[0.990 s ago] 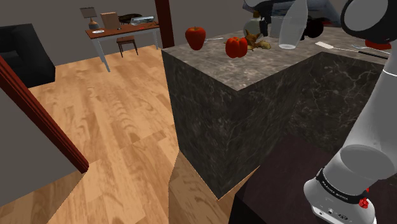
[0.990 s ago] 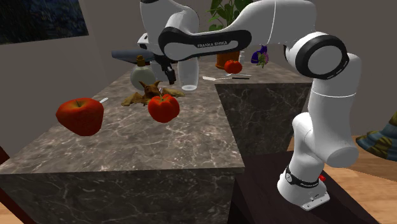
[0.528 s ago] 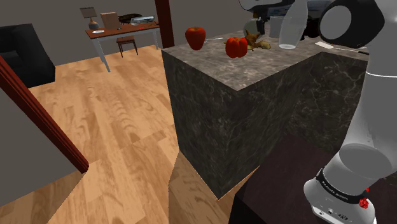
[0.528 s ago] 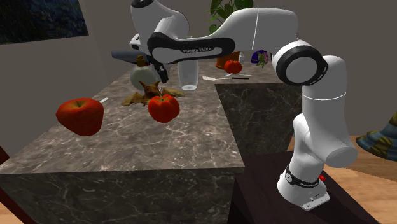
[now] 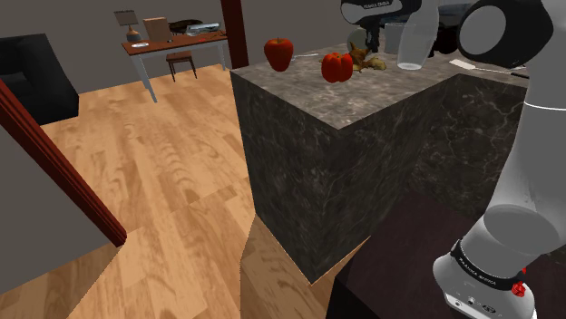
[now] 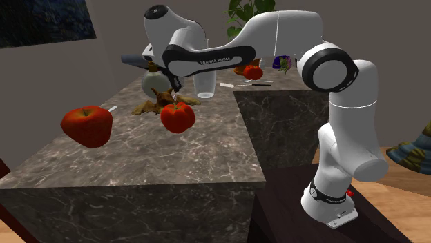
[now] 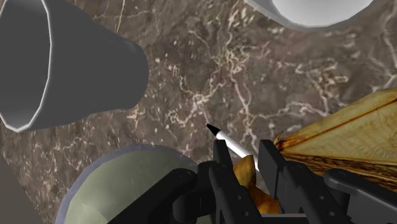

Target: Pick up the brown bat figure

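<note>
1. While the brown bat figure sits on the dark marbled bench, no lift is seen. The task is judged to be at the reach stage, with the grasp not yet made.
2. The bat is found toward the bench's far end in the second exterior view, just behind a red pepper and beside a pale round pot and a clear glass. A red apple is set well apart from it, nearer the camera.
3. The claw is held right above the bat, pointed down, with the arm stretched across the bench.
4. In the wrist view the fingers are shown part-open, a narrow gap apart. A brown bit of the bat is seen in that gap, and one wing is spread to the side. No clasp can be made out, so nothing is counted as held.
5. A thin white stick with a dark tip is seen on the bench under the claw, close to the bat. It is judged a possible snag.
6. Left to be done: the claw lowered, shut on the body, and the figure raised clear of the bench.
</note>
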You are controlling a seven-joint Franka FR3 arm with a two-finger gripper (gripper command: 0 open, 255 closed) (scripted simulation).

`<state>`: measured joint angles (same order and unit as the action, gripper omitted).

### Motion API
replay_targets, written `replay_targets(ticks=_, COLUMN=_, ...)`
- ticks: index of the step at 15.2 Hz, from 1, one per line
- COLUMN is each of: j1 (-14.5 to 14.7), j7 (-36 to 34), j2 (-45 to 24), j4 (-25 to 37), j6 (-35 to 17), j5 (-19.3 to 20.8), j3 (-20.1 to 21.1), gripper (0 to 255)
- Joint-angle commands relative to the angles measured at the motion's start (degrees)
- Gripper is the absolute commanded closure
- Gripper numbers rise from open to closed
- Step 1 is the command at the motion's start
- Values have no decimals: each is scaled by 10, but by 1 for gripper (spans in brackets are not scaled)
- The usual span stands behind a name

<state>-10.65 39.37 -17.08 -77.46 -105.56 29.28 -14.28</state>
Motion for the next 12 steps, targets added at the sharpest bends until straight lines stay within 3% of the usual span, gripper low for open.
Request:
replay_targets(ticks=1, j1=0, j7=0, j2=0, j4=0, j6=0, j5=0, j3=0, gripper=255)
replay_targets(ticks=7, j1=0, j7=0, j2=0, j4=0, j6=0, j5=0, j3=0, gripper=255)
replay_targets(ticks=12, j1=-1, j7=21, j2=-10, j4=51, j6=36, j5=-7, j3=0, gripper=255)
